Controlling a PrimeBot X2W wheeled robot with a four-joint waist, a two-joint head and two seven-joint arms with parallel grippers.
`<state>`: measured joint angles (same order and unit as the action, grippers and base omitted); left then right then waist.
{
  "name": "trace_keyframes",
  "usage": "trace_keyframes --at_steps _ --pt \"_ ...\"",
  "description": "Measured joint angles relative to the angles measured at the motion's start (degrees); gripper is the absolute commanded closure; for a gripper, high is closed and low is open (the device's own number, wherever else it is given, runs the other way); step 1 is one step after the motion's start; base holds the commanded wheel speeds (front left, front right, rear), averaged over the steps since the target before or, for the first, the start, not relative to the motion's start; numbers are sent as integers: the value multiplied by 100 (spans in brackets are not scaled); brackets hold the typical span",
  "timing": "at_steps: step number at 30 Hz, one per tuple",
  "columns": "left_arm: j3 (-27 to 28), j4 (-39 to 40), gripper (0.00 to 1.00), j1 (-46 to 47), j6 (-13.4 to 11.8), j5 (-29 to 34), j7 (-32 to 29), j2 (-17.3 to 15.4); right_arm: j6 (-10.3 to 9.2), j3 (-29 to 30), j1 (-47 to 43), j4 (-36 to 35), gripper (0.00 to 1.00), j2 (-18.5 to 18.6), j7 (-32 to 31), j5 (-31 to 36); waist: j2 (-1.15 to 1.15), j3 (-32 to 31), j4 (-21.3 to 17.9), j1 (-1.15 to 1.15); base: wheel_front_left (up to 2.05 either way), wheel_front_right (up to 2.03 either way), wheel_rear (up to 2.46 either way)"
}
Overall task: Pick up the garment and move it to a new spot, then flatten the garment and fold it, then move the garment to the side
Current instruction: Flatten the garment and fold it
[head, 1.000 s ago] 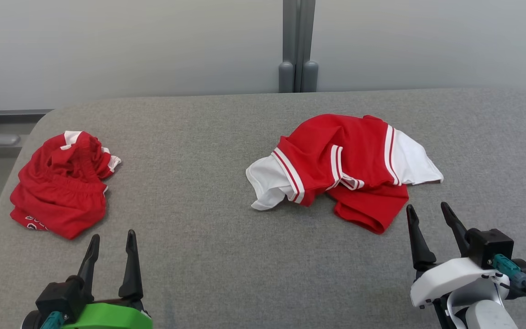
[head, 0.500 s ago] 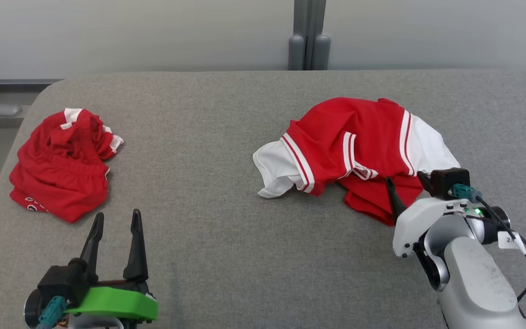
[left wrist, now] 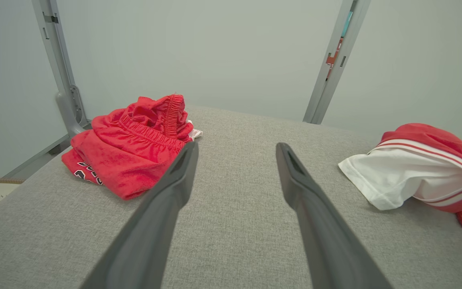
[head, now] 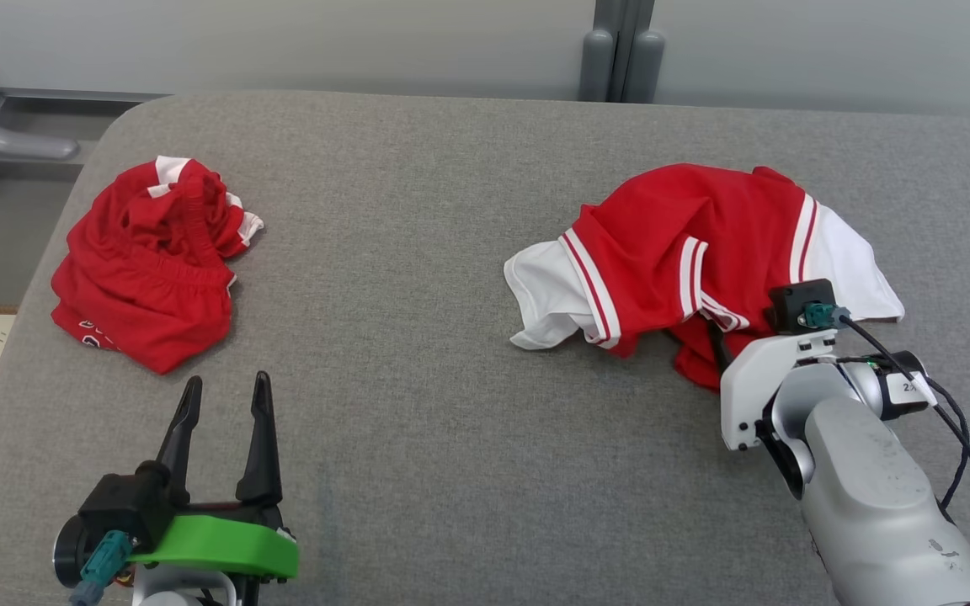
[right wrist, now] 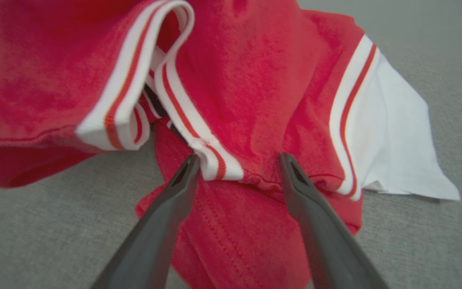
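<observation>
The left gripper (head: 227, 381) has two long, dark, tapering fingers (head: 259, 438) on a black block (head: 119, 505), backed by a bright green bracket (head: 215, 547) with a teal plug (head: 102, 566). The right gripper (right wrist: 239, 157) has the same dark fingers and a white bracket (head: 754, 379) dotted with small dark screws (head: 736, 443). It also has its own black block (head: 796, 296) and teal plug (head: 818, 316), a looping black cable (head: 961, 438), a white tag (head: 910, 389) marked "2", and a silver forearm (head: 872, 497) flecked with dark specks.
</observation>
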<state>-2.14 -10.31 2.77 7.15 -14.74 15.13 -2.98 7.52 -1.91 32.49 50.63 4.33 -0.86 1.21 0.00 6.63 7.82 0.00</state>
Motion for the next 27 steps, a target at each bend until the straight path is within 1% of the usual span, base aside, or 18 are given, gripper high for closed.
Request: trace_keyframes --at_steps 2,3,4,6,10,13,15,18,24,27 --pt "-1 -25 0 3 14 0 0 1 0 83 43 136 0 -11 54 81 0 -13 20 0 0 0 0" --pt "-1 -34 0 3 14 0 0 1 0 125 71 193 29 -11 60 133 0 -23 24 0 0 0 0" --pt "0 -58 0 3 14 -1 0 1 0 205 100 242 100 -2 136 204 0 -41 26 0 0 0 0" --pt "7 -79 0 3 15 -1 0 1 0 324 145 318 100 2 204 270 0 -76 24 0 0 0 0" --pt "29 -107 0 -9 16 0 0 2 0 615 257 261 100 -23 541 408 0 -178 0 0 0 0 0" --pt "38 -129 0 -19 16 15 0 2 0 756 414 7 100 -52 813 578 0 -266 -26 0 0 0 0" --pt "54 -135 0 -27 16 16 0 2 0 744 592 -204 100 -86 968 615 0 -320 -50 0 0 0 0" --pt "70 -135 0 -36 16 16 0 1 0 441 949 -504 100 -130 1137 470 0 -387 -100 0 0 0 0" --pt "51 -127 0 -34 16 16 0 -4 0 -883 1780 -868 100 -147 1112 -383 0 -430 -177 0 0 0 0" --pt "47 -91 0 -20 16 15 0 -5 0 -1384 2265 -915 100 -148 1055 -693 0 -371 -170 0 0 0 0"
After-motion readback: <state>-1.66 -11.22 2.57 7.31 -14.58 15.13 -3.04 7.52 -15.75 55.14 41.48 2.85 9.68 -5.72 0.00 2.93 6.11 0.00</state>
